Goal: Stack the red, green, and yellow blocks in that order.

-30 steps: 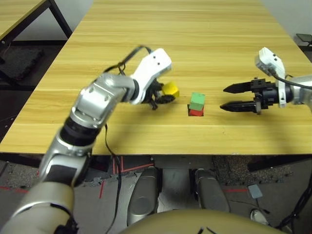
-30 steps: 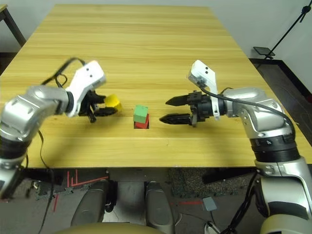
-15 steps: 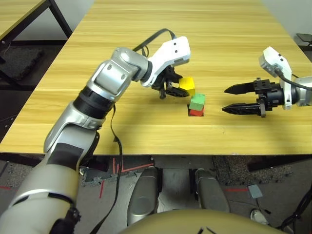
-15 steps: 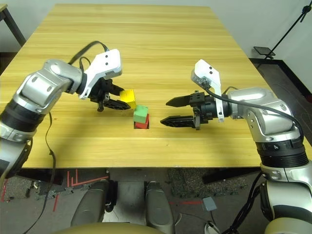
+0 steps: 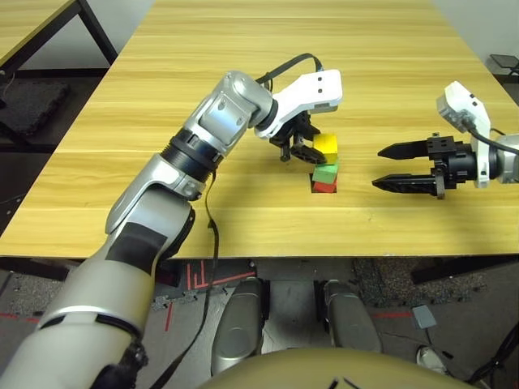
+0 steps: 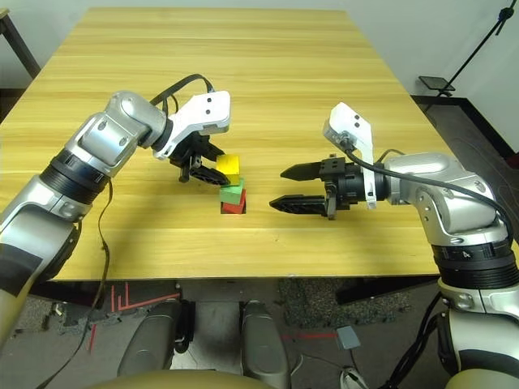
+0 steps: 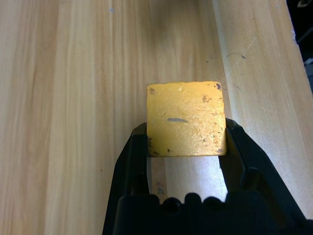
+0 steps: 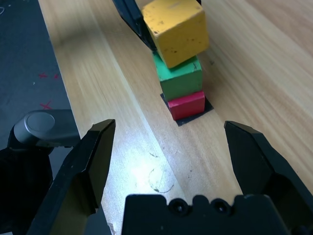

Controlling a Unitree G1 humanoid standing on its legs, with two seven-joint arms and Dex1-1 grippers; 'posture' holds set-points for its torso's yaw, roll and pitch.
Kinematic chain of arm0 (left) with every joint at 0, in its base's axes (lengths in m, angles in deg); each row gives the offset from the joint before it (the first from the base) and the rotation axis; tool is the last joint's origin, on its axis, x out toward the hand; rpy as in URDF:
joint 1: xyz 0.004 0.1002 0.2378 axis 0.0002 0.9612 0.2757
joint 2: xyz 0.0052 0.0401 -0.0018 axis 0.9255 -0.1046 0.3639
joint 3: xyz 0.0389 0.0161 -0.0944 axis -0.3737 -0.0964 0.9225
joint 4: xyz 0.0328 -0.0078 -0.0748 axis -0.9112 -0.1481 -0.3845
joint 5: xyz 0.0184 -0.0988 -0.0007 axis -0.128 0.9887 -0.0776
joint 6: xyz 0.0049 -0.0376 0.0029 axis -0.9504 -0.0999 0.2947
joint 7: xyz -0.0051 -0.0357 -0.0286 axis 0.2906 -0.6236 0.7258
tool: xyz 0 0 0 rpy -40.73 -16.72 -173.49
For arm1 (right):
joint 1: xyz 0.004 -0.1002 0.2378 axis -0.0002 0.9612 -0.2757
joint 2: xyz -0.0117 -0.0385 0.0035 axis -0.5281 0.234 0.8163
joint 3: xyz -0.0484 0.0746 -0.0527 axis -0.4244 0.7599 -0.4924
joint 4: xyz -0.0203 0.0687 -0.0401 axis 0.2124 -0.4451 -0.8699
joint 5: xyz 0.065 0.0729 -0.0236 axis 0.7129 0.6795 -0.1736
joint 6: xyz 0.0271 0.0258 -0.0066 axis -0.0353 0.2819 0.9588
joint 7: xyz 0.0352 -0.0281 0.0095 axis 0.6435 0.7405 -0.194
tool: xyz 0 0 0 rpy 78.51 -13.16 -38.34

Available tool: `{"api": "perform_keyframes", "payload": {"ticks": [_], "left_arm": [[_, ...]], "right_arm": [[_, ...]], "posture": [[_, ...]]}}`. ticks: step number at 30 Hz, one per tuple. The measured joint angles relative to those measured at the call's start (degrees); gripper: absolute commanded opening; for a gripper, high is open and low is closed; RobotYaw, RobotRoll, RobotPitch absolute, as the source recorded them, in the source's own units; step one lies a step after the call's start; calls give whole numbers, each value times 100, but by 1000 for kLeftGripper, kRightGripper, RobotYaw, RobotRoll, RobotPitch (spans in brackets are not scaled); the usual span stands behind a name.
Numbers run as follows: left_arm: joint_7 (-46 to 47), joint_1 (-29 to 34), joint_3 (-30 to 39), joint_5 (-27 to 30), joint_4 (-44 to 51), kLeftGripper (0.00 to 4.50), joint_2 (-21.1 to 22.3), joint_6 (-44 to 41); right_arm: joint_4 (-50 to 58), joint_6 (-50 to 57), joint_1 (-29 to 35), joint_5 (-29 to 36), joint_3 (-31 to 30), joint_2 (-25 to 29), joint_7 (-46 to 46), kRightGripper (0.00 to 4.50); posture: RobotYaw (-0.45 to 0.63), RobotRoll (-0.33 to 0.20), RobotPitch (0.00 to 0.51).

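Placement stage: left gripper (image 7: 186,147) fingers clamp yellow block (image 5: 325,147) above green block (image 5: 325,173) on red block (image 5: 325,186); right gripper (image 5: 391,167), at 3 o'clock, fingers spread, empty.

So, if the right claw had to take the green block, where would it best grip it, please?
Probably across the green block's two bare side faces, coming level from the robot's right: the red block is under it, and the yellow block, held by the left claw, is over it.
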Motion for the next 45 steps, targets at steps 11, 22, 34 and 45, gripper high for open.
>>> {"api": "perform_keyframes", "payload": {"ticks": [11,22,34,45], "left_arm": [[-63,3,16,-99,-2,2046,-77,-70],[-178,11,16,-108,182,2767,-114,-267],[1395,579,1833,431,1942,4474,-397,-1510],[5146,4166,4538,71,4264,4474,-1001,-1257]], "right_arm": [[10,5,14,10,0,-18,176,4500],[1,8,21,13,0,-20,247,4500],[-290,311,-300,632,866,-599,778,4500],[-3485,-2804,-620,-282,2309,-1444,2659,4500]], "posture": [[16,-110,97],[16,-112,95],[72,-148,73],[120,-166,103]]}}
